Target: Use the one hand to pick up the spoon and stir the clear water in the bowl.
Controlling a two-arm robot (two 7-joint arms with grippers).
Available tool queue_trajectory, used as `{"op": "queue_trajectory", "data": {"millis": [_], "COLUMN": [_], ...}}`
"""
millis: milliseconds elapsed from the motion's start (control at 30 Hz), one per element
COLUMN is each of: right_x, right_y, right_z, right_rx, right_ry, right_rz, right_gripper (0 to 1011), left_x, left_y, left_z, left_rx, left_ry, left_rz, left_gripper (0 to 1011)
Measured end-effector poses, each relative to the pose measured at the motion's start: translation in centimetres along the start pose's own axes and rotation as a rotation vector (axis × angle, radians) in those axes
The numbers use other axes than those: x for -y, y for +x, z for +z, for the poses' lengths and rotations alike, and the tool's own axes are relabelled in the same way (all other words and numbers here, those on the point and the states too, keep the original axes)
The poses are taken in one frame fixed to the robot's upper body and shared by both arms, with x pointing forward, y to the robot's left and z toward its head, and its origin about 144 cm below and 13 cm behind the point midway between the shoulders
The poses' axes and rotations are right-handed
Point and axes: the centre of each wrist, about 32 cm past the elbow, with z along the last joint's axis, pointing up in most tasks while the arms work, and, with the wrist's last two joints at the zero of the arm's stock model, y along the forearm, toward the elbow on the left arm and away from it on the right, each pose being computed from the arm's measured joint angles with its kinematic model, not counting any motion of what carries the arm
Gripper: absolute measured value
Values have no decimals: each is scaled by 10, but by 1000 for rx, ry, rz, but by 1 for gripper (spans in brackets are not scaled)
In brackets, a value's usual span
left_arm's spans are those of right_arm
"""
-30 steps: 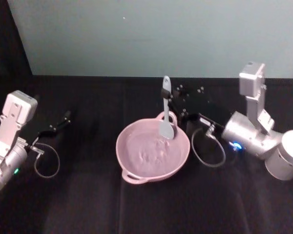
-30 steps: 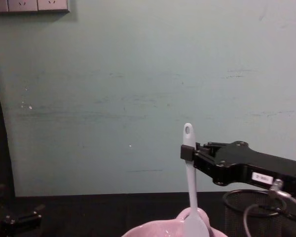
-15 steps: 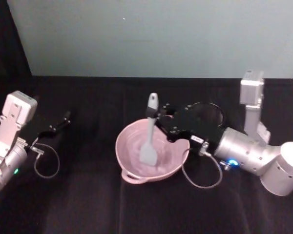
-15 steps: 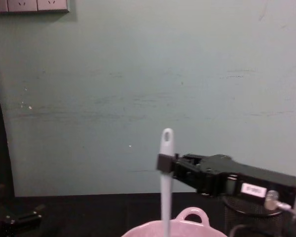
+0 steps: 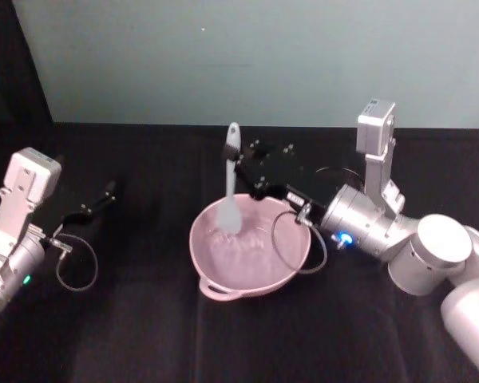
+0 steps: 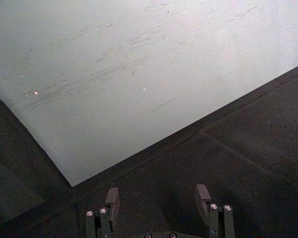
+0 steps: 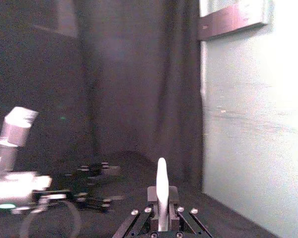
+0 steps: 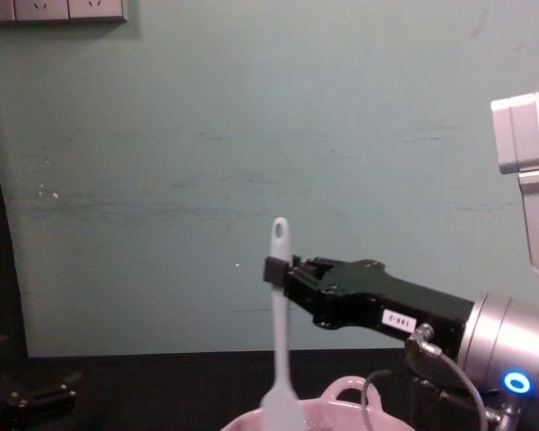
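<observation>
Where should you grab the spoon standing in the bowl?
High on the handle, just under the hole, where the right hand pinches it. The spoon stands nearly upright, scoop down in the bowl, so come sideways from the right onto the slim handle. The left hand sits open, far left.

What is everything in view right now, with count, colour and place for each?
bowl: one, pale pink, middle of the table
water: clear, in the bowl
spoon: one, white, upright, scoop down in the bowl at its far side
table: one, black cloth
wall: pale green, behind the table
right pincer: one, black with a white label, shut on the spoon's handle near its top, above the bowl
left pincer: one, black, open, parked low over the table's left side
</observation>
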Motion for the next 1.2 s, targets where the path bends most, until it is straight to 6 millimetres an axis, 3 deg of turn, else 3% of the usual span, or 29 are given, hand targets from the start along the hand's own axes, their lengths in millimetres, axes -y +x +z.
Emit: {"op": "queue_trajectory", "data": {"millis": [200,400,733,1000,1200], "right_x": [4,21,53,45,20], "right_y": [18,26,-3,-26,-29], "right_z": [0,6,17,12,4], "right_rx": [58,82,-8,-75,-66], "right_ry": [-10,-20,-37,-30,2], "right_rz": [-79,-111,-28,47,58], "right_gripper": [123,123,123,123,123], "left_x": [0,0,0,0,0], "left_y": [0,0,0,0,0], "left_z": [0,0,0,0,0], "left_rx": [0,0,0,0,0], "left_ry": [0,0,0,0,0], "left_rz": [0,0,0,0,0], "left_gripper": [1011,1011,1011,1011,1011]}}
